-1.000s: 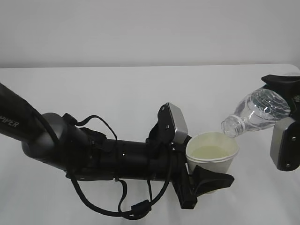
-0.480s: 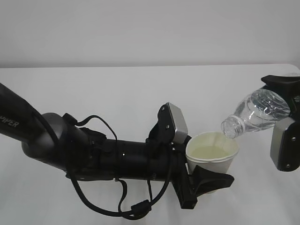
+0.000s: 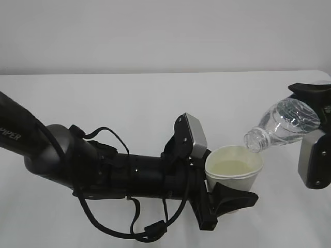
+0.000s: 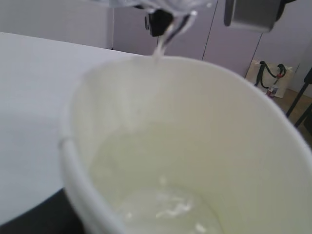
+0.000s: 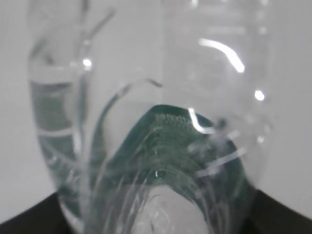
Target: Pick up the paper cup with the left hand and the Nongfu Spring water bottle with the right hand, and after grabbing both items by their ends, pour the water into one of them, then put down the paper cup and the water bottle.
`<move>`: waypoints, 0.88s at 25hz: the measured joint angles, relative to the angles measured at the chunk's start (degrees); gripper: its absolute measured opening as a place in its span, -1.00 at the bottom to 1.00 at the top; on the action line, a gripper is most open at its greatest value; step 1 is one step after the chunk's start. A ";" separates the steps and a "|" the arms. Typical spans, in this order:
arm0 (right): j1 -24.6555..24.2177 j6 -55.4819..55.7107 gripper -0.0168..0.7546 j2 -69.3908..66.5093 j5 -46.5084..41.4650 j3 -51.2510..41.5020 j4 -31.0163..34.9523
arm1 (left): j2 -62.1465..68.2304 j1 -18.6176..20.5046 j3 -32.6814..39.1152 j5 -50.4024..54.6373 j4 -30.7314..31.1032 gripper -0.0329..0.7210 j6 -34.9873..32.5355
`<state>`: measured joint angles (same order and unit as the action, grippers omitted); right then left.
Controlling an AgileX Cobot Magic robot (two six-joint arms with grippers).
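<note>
Bottle (image 3: 282, 124) mouth over cup (image 3: 235, 173) rim (tilted)

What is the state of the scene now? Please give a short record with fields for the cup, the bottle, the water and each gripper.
cup: paper cup, upright, held off the white table, partly filled
bottle: Nongfu Spring water bottle, capless, tilted with its mouth just over the cup's far rim
water: thin stream falling from the bottle mouth into the cup; pale pool at the cup's bottom
left gripper: left hand, closed around the cup's lower part
right gripper: right hand, gripping the bottle's base end
</note>
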<state>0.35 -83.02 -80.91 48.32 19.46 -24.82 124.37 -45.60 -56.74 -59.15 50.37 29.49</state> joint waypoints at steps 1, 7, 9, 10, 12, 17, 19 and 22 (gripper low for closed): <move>0.00 0.00 0.15 0.00 0.00 0.00 0.00 | 0.00 0.00 0.00 0.00 0.00 0.25 0.00; 0.00 -0.06 0.15 0.00 0.00 0.00 0.00 | 0.00 0.00 0.00 0.00 0.00 0.25 0.00; 0.00 -0.06 0.15 0.00 0.00 0.00 0.00 | 0.00 0.00 0.00 0.00 0.00 0.25 0.00; 0.00 -0.06 0.15 0.00 0.00 0.00 0.10 | 0.00 0.00 0.00 0.00 0.00 0.25 0.00; 0.00 -0.06 0.15 0.00 0.00 0.00 0.10 | 0.00 0.00 0.00 0.00 0.00 0.25 0.00; 0.00 -0.06 0.15 0.00 0.00 0.00 0.10 | 0.00 0.00 0.00 0.00 0.00 0.25 0.00; 0.00 -0.06 0.15 0.00 0.00 0.00 0.10 | 0.00 0.00 0.00 0.00 0.00 0.25 0.00; 0.00 -0.06 0.15 0.00 0.00 0.00 0.10 | 0.00 0.00 0.00 0.00 0.00 0.25 0.00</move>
<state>0.35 -83.08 -80.91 48.32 19.46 -24.72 124.37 -45.60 -56.74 -59.15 50.37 29.49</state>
